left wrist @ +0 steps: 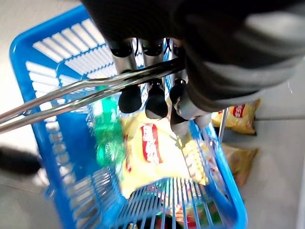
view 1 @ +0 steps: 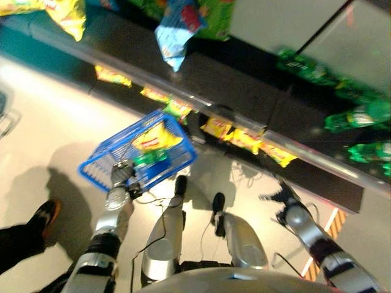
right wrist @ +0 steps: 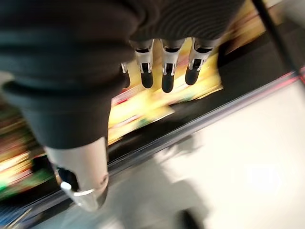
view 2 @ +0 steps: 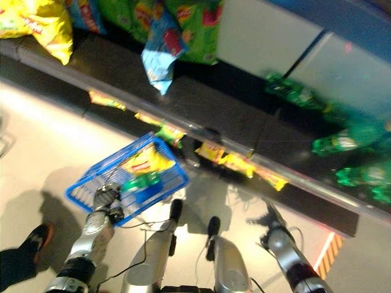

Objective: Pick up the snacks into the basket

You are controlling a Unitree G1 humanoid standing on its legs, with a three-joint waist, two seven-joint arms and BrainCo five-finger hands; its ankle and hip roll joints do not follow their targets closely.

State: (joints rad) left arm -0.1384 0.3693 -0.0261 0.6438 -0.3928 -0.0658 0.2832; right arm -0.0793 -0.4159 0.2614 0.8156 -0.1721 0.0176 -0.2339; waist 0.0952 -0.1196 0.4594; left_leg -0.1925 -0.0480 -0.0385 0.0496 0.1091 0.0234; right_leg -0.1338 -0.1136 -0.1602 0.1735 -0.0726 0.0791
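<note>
Pale floor point(view 1: 55, 116) runs below a dark shelf point(view 1: 232, 85) of snack bags point(view 1: 244, 137); a person's shoe point(view 1: 46, 215) stands nearby. The left hand point(left wrist: 157, 71) curls round the handle point(left wrist: 71, 95) of the blue basket point(view 1: 98, 162) (chip bag point(left wrist: 152, 152) inside); the right hand point(right wrist: 164, 67) hangs loose, holding nothing.

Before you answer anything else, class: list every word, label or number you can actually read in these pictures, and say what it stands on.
None can be read.
Yellow snack bag in the blue basket: red label, print blurred.
Shelf snack bags: blurred.
Green bottles: labels too blurred.
</note>
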